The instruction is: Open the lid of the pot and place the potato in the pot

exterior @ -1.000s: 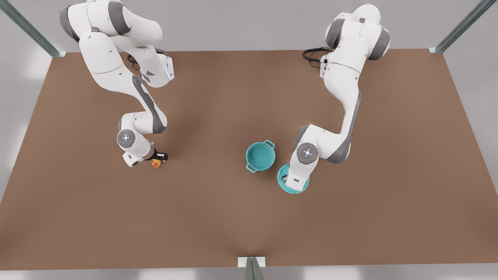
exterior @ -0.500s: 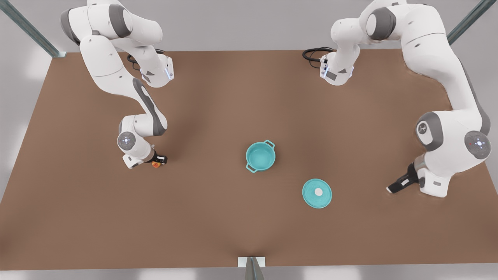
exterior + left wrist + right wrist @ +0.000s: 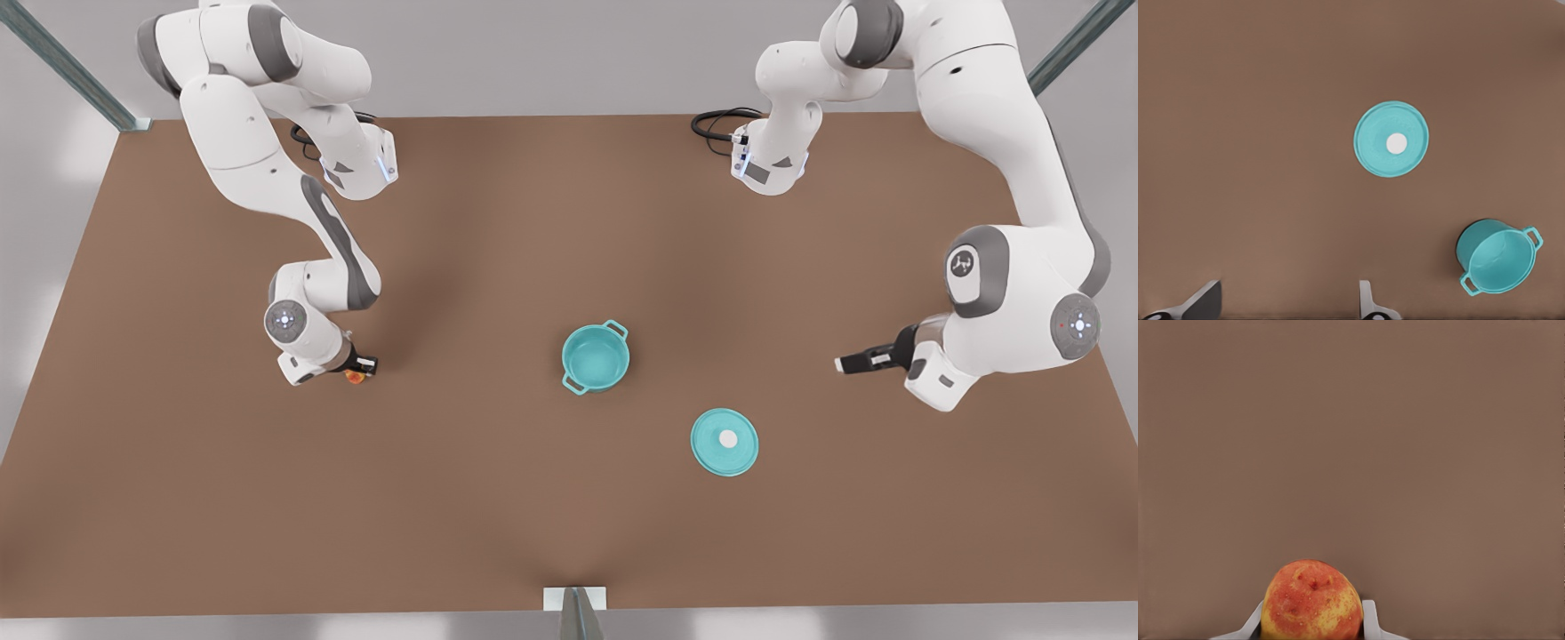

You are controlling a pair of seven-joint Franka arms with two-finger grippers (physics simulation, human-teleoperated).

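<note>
Table: a flat brown table (image 3: 498, 498) with grey walls behind it.
Potato: the potato (image 3: 355, 377) is low on the front view's left, well apart from the pot, pinched between 2 fingers.
Pot: the pot (image 3: 596, 357) sits open in the middle, with 2 loop handles.
Pot lid: the pot lid (image 3: 725, 441) lies flat near the pot, knob up.
Right gripper: the right gripper (image 3: 359, 368) grips the potato.
Left gripper: the left gripper (image 3: 849, 364) hangs on the front view's right, fingers spread wide, holding nothing.
</note>
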